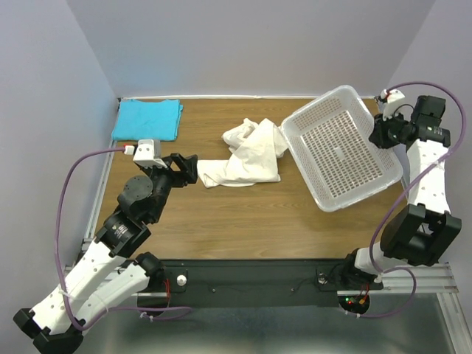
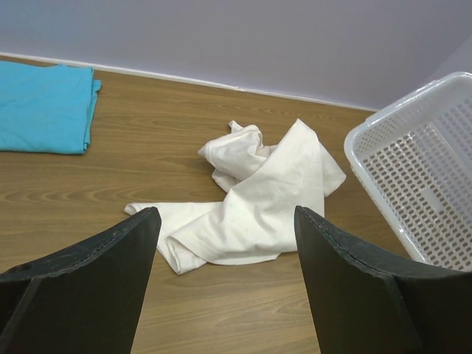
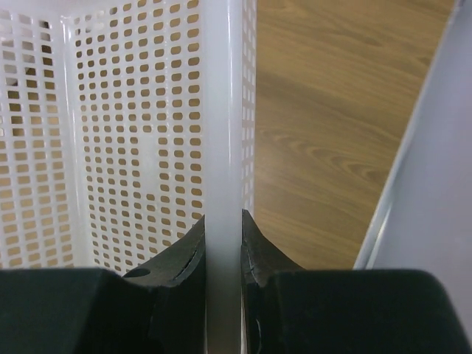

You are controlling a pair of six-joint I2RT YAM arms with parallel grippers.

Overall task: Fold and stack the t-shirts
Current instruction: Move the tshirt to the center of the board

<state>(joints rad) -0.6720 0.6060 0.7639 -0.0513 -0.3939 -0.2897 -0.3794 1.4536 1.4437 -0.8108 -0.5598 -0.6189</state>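
A crumpled cream-white t-shirt [image 1: 247,156] [image 2: 254,199] lies mid-table. A folded turquoise-blue t-shirt [image 1: 147,119] [image 2: 44,107] rests flat at the far left corner. My left gripper [image 1: 189,168] [image 2: 225,221] stands open just left of the white shirt, nothing between its fingers. My right gripper [image 1: 377,131] [image 3: 223,225] is shut on the rim of the white mesh basket [image 1: 339,147] [image 3: 221,110], which is held with its open side facing up.
The basket's [image 2: 420,177] left edge sits close to the white shirt. Grey walls bound the table at the back and sides. Bare wood [image 1: 243,221] lies in front of the shirt.
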